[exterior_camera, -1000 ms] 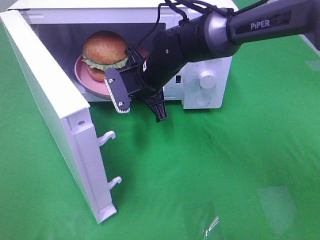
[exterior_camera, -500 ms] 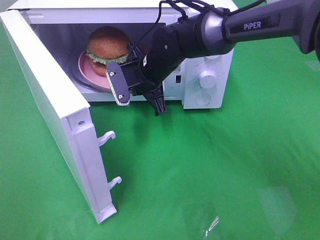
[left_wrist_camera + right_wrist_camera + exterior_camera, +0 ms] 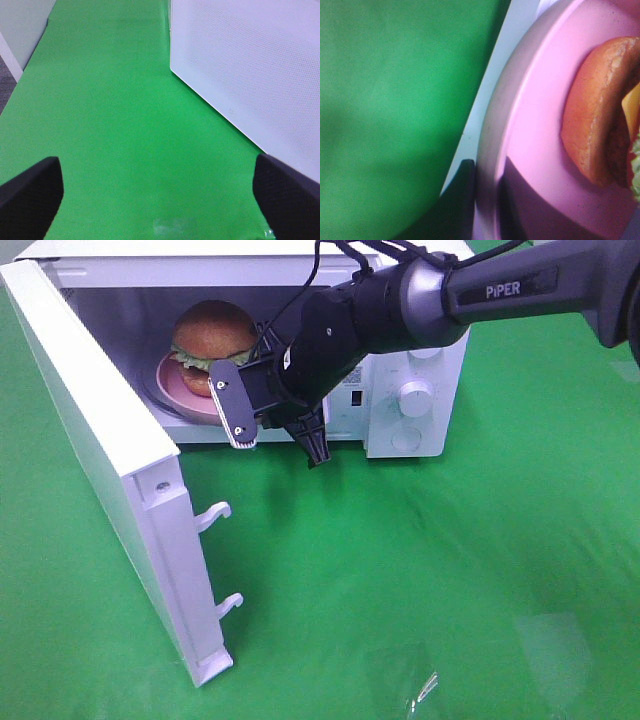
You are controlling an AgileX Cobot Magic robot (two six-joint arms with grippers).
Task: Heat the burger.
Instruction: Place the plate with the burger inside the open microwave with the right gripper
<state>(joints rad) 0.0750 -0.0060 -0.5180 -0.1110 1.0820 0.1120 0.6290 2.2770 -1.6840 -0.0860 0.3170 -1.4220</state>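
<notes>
The burger [image 3: 212,335], with golden-brown buns and green lettuce, sits on a pink plate [image 3: 178,392] inside the open white microwave [image 3: 440,360]. My right gripper [image 3: 277,435] is at the front opening, just right of the plate, with its fingers spread wide and nothing between them. The right wrist view shows the plate rim [image 3: 530,115] and the burger's bun [image 3: 597,115] very close. My left gripper [image 3: 160,200] is open and empty over the green cloth, and is out of the exterior view.
The microwave door [image 3: 100,460] stands swung open to the left, with two latch hooks [image 3: 215,515] on its edge. Two knobs [image 3: 413,398] are on the right panel. A white perforated panel [image 3: 260,75] is near the left gripper. Green cloth covers the table.
The plate with the burger has slid deeper into the microwave, off the front lip. My right gripper has moved slightly up and inward with it, its fingers still spread.
</notes>
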